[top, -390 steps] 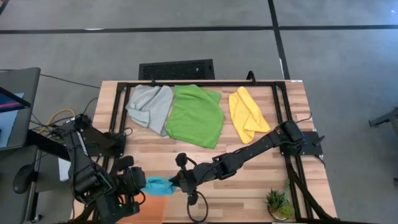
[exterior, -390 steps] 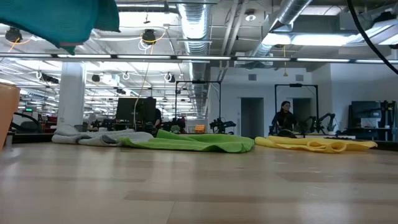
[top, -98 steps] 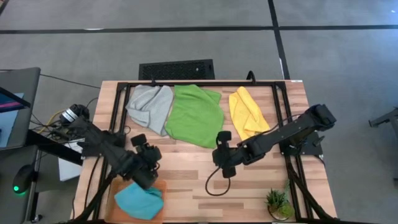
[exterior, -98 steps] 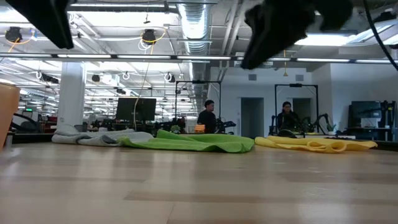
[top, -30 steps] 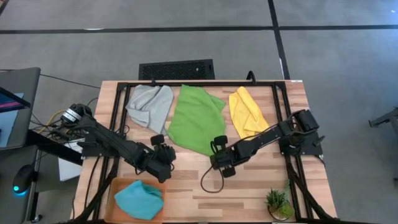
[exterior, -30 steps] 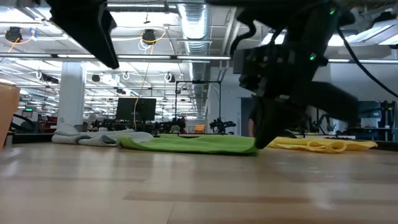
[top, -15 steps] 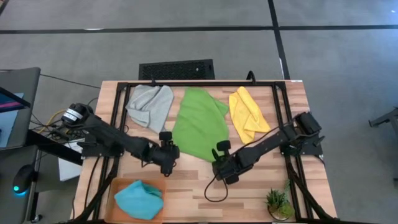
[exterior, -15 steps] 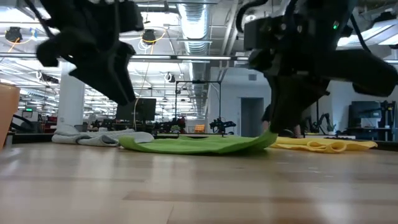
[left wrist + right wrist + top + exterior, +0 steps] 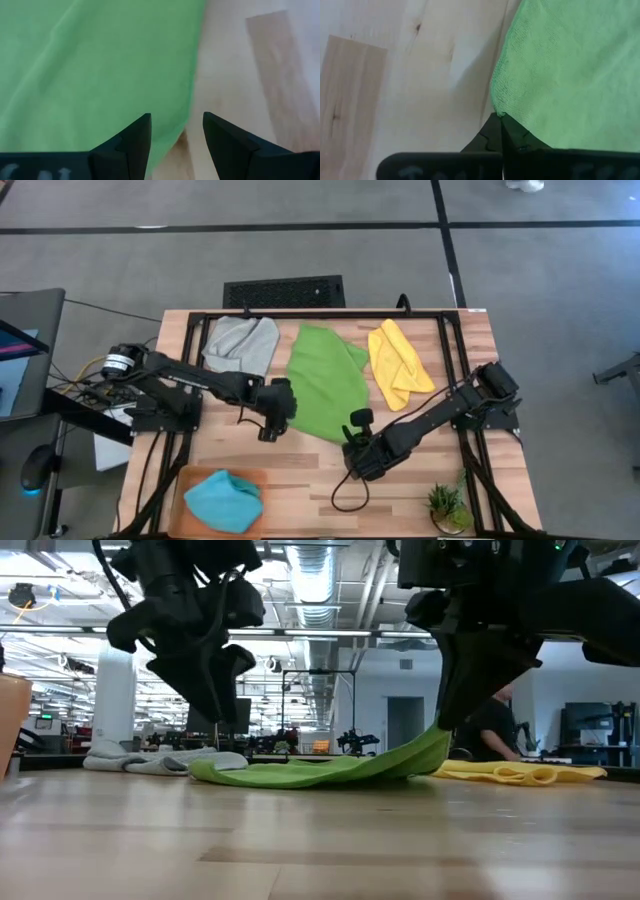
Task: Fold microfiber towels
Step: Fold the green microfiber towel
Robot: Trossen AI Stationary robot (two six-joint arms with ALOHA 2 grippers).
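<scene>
The right gripper (image 9: pixel 352 442) is found closed, its fingers pinched on the near corner of the bright green towel (image 9: pixel 327 381), which is lifted off the table (image 9: pixel 300 470) at that corner while the rest of the cloth is left lying flat; in the low view the raised edge is seen sloping up to the gripper (image 9: pixel 447 725). In the right wrist view the pinched corner (image 9: pixel 502 117) is shown at the meeting fingertips. The left gripper (image 9: pixel 268 430) is held above the towel's left edge, jaws partly open with nothing between them; in the left wrist view both fingers (image 9: pixel 132 137) are seen apart over the border of green cloth and bare wood. The light grey towel (image 9: pixel 241 344) is recorded crumpled at the far left of the table, just beside the green one. The yellow towel (image 9: pixel 395 362) is listed loosely folded to the right of the green one. The teal blue towel (image 9: pixel 223 501) is catalogued bunched on the orange tray (image 9: pixel 190 475) at the near left corner. A small potted plant (image 9: pixel 445 505) is noted at the near right corner.
</scene>
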